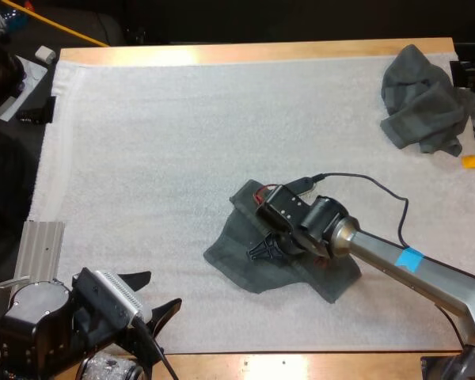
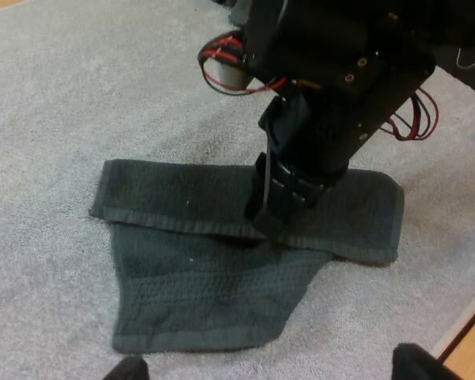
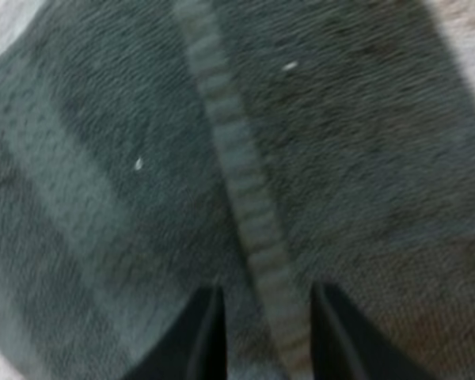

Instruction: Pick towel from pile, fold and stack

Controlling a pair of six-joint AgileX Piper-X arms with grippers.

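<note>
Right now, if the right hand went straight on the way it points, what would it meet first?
The flat towel on the mat: the right hand points down at it, open fingers either side of its hem. Whether it touches the cloth is unclear.

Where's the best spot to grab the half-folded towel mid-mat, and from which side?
Probably the ribbed hem of the towel's top layer, taken from straight above. It is the one raised ridge on cloth lying otherwise flat, and the open right tool stands astride it.
</note>
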